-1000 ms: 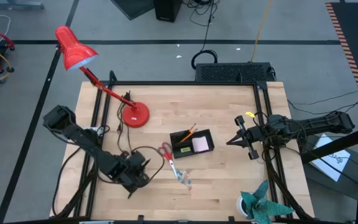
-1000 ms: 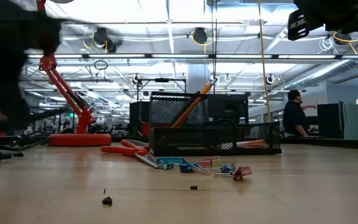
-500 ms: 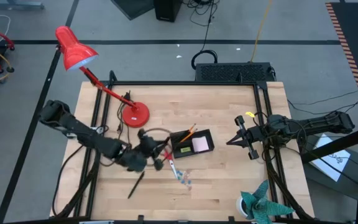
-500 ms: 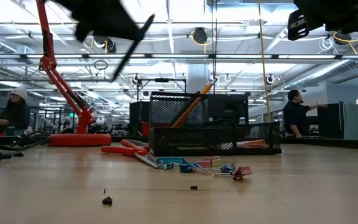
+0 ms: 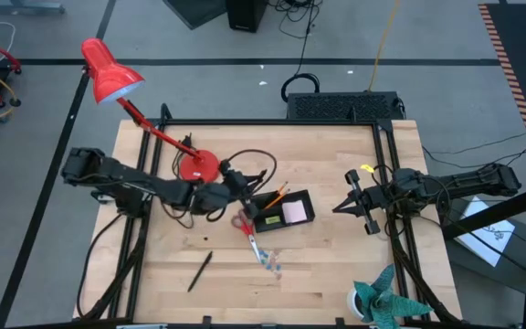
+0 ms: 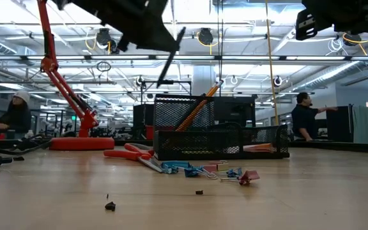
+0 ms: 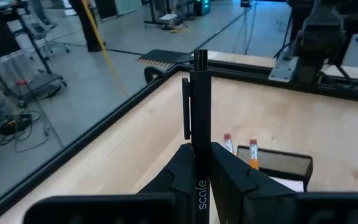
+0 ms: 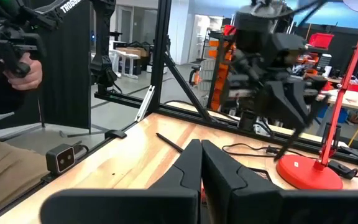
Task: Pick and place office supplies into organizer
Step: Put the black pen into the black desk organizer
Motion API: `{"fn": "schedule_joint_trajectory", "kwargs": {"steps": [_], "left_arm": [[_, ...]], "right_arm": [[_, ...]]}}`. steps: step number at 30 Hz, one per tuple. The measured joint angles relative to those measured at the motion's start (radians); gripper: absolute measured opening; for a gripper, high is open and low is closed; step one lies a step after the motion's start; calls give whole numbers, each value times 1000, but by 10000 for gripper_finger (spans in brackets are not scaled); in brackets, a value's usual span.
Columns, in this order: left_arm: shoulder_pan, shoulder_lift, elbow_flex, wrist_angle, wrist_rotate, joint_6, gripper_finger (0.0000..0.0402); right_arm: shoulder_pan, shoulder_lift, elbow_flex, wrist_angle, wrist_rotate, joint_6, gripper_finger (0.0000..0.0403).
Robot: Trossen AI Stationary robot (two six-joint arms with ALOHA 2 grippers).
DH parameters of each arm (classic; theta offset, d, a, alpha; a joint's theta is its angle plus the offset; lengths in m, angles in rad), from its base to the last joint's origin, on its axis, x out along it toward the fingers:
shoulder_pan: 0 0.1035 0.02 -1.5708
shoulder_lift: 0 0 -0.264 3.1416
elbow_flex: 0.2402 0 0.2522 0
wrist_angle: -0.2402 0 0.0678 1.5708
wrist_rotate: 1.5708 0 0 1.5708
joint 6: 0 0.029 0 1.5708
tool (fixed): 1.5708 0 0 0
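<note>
Wooden worktop under me, big open lab behind. My left gripper was pinching a dark pen upright, hovering just beside the organizer, which sat near the middle of the worktop. Orange pencils already stood in its tall mesh cup. To do this bit well, I figured I should line the pen tip over that cup (not the pink note pad slot), lower it straight, then let go. Another pen lay toward the front edge; scissors and clips lay in front of the organizer. My right gripper waited pressed shut near the right edge.
</note>
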Motion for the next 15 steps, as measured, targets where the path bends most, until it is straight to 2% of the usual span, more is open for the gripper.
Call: {"fn": "schedule_joint_trajectory", "kwargs": {"steps": [4,8,15], "left_arm": [[36,55,1,55,68,50,39],[63,108,0,102,79,74,49],[92,188,0,168,115,72,39]], "right_arm": [[0,0,0,10,0,-10,0],[0,4,0,32,1,-12,0],[0,32,0,39,3,-23,0]]}}
